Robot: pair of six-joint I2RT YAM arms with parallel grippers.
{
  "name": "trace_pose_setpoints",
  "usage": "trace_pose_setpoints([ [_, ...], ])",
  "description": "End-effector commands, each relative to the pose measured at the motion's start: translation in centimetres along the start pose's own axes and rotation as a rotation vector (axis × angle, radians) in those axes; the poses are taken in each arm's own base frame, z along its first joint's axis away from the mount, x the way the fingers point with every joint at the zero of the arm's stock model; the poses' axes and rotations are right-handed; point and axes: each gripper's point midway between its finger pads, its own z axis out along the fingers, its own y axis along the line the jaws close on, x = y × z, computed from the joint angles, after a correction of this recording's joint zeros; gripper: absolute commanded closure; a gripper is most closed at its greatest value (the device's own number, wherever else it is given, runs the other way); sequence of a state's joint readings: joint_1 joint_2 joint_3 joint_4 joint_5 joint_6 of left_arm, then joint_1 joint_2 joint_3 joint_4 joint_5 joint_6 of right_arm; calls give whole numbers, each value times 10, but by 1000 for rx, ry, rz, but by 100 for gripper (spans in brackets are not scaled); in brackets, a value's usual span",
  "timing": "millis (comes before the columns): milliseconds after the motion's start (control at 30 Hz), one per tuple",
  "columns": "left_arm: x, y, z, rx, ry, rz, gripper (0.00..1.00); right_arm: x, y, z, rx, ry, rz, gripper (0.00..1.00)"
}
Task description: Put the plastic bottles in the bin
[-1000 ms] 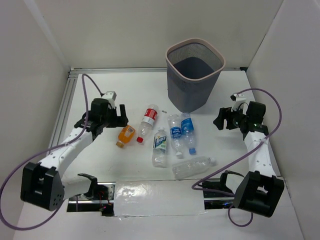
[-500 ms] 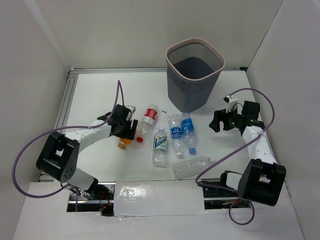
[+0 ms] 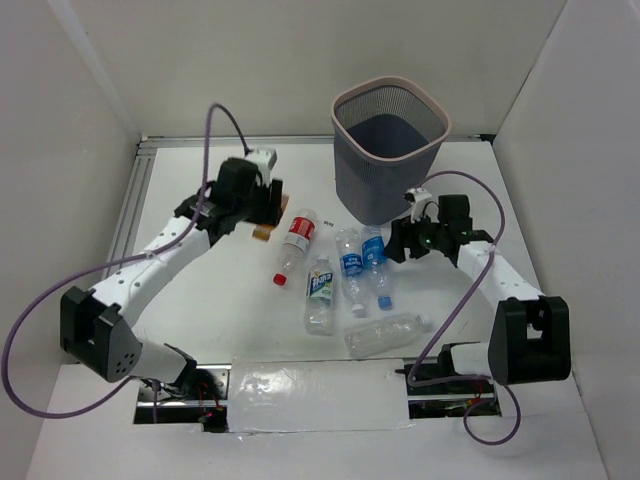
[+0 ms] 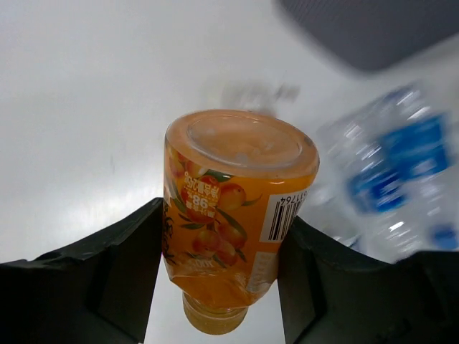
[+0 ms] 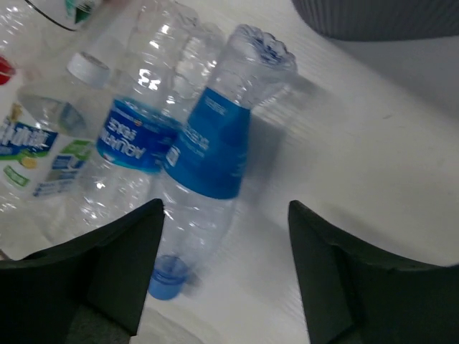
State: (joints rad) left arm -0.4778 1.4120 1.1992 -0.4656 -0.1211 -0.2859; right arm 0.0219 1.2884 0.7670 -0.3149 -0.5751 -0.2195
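My left gripper is shut on the orange bottle, which hangs above the table with its base toward the camera, left of the bin. A red-label bottle, a green-white one, two blue-label ones and an unlabelled one lie on the table. My right gripper stands open just over the right-hand blue-label bottle, its blue cap by the left finger.
White walls close in the table on three sides. The bin's wall stands just behind the blue-label bottles. A metal rail runs along the left edge.
The left gripper closed on the orange bottle, lifted it and carried it back and right. The right arm swung left and lowered over the blue-label bottles.
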Motion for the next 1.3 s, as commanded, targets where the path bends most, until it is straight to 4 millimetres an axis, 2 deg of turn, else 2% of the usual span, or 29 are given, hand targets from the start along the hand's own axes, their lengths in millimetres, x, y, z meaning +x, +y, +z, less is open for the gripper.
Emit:
trace_pose_setpoints([
  [0, -100, -34, -58, 134, -297, 13, 75, -37, 4, 11, 5, -87, 38, 20],
  [33, -131, -52, -81, 206, -385, 10, 75, -38, 3, 13, 13, -94, 82, 18],
  [67, -154, -60, -88, 240, -452, 11, 75, -41, 0, 17, 13, -104, 87, 16],
  [100, -184, -79, -102, 316, -534, 14, 75, -40, 3, 22, 4, -104, 92, 14],
  [133, -180, -83, -93, 332, -509, 11, 75, -39, 1, 22, 13, -104, 93, 14],
  [200, -223, -110, -118, 425, -641, 20, 75, -34, 1, 32, 24, -89, 95, 14],
  [233, -242, -121, -117, 468, -673, 16, 74, -36, 2, 33, 32, -94, 84, 14],
  [333, -278, -150, -128, 572, -791, 8, 74, -26, 6, 43, 24, -76, 75, 14],
  [400, -297, -171, -122, 640, -833, -28, 71, -24, 5, 45, 23, -68, 80, 14],
  [467, -322, -184, -136, 704, -934, -66, 67, -19, 8, 47, 15, -57, 68, 14],
  [500, -321, -195, -111, 716, -919, -73, 63, -19, 8, 47, 15, -57, 68, 14],
  [533, -327, -198, -106, 726, -936, -81, 62, -22, 11, 45, 18, -65, 57, 14],
  [567, -341, -203, -115, 728, -996, -97, 62, -22, 10, 45, 18, -65, 48, 14],
  [600, -336, -215, -83, 718, -957, -115, 55, -20, 9, 44, 29, -63, 49, 14],
  [633, -341, -214, -73, 698, -965, -129, 55, -19, 12, 45, 22, -61, 44, 14],
  [667, -351, -218, -78, 681, -998, -140, 54, -14, 13, 46, 22, -50, 49, 14],
  [700, -347, -224, -65, 664, -976, -140, 51, -17, 14, 43, 22, -61, 53, 14],
  [733, -341, -225, -34, 628, -941, -151, 45, -12, 14, 44, 22, -53, 57, 14],
  [833, -335, -232, -12, 571, -919, -143, 27, -9, 18, 42, 24, -53, 59, 13],
  [867, -332, -233, -4, 567, -908, -142, 17, -4, 18, 43, 24, -43, 64, 13],
  [900, -327, -234, 7, 560, -887, -139, 1, -4, 18, 43, 24, -43, 64, 13],
  [933, -330, -234, 2, 562, -893, -140, 1, -1, 16, 41, 34, -42, 65, 13],
  [967, -326, -234, 10, 556, -873, -137, 1, 2, 16, 42, 35, -40, 66, 13],
  [1000, -325, -236, 9, 569, -868, -140, 1, 2, 16, 42, 35, -40, 66, 13],
  [1133, -341, -238, -36, 598, -940, -116, 1, 8, 18, 46, 28, -27, 65, 13],
  [1167, -346, -237, -65, 606, -966, -102, 1, 7, 22, 49, 11, -21, 60, 13],
  [1200, -345, -233, -77, 594, -962, -85, 1, 4, 22, 49, 11, -30, 55, 13],
  [1233, -330, -232, -71, 563, -928, -44, 1, 9, 24, 53, 4, -14, 65, 13],
  [1267, -336, -216, -118, 551, -976, -40, 1, 7, 23, 56, 4, -12, 66, 13],
])
